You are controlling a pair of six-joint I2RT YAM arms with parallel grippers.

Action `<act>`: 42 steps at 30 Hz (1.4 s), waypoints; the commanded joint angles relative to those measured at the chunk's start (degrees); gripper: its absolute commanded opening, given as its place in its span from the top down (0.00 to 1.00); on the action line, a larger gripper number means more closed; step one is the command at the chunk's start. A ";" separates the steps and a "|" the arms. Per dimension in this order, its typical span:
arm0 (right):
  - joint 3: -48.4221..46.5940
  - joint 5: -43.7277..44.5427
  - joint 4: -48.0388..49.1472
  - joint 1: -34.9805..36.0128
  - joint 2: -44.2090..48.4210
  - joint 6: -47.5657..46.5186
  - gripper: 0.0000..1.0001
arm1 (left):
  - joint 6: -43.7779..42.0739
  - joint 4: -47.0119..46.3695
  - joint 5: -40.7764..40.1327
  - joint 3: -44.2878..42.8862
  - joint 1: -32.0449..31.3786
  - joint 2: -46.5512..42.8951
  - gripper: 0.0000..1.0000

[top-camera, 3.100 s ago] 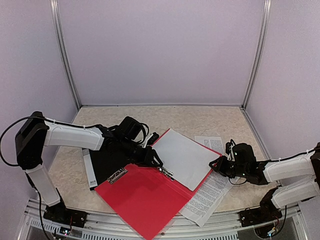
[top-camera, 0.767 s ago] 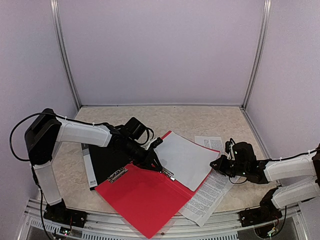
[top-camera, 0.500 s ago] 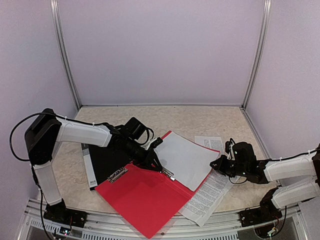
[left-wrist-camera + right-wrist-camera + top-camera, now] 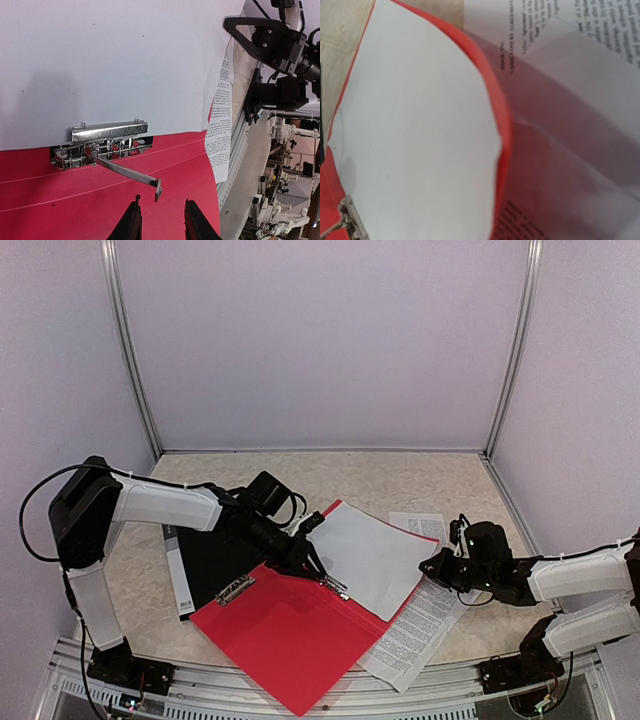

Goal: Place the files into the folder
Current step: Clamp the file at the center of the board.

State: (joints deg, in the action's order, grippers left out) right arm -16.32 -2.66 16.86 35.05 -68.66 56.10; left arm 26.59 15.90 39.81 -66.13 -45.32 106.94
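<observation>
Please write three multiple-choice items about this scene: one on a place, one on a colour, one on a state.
1. Where does the printed sheet lie?
A. under the folder's right edge
B. apart from the folder, at the back
C. left of the folder
2. What colour is the folder?
A. blue
B. red
C. green
3. The left gripper is:
A. shut on the folder
B. shut on the printed sheet
C. open, empty
Answers: A, it sticks out from under the folder; B, its covers are red; C, its jaws stand apart with nothing between.

Blank sheet [image 4: 115, 60] meets metal clip [image 4: 107, 134] on red folder [image 4: 60, 200]; lever [image 4: 127, 172] raised (tip just above parted left gripper [image 4: 159, 225]).
</observation>
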 commanded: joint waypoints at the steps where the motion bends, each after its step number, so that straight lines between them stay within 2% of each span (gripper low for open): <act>1: -1.09 0.55 -1.47 -0.52 0.48 -1.08 1.00 | -0.20 -0.81 2.02 -2.28 0.49 1.43 0.72; 15: -1.09 0.60 -1.39 -0.57 0.31 -1.08 1.00 | -0.88 -0.45 2.81 -3.30 0.41 3.09 0.76; 24: -0.87 0.63 -1.46 -0.59 0.55 -0.99 1.00 | -0.92 -0.47 3.19 -3.20 0.41 3.72 0.86; 42: -0.73 0.55 -1.44 -0.59 0.46 -0.89 1.00 | -1.03 -0.51 3.52 -3.98 0.25 4.59 1.00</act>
State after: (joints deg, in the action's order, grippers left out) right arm -16.34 -2.63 16.80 35.05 -68.66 55.68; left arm 26.50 15.49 42.44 -68.82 -45.06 110.30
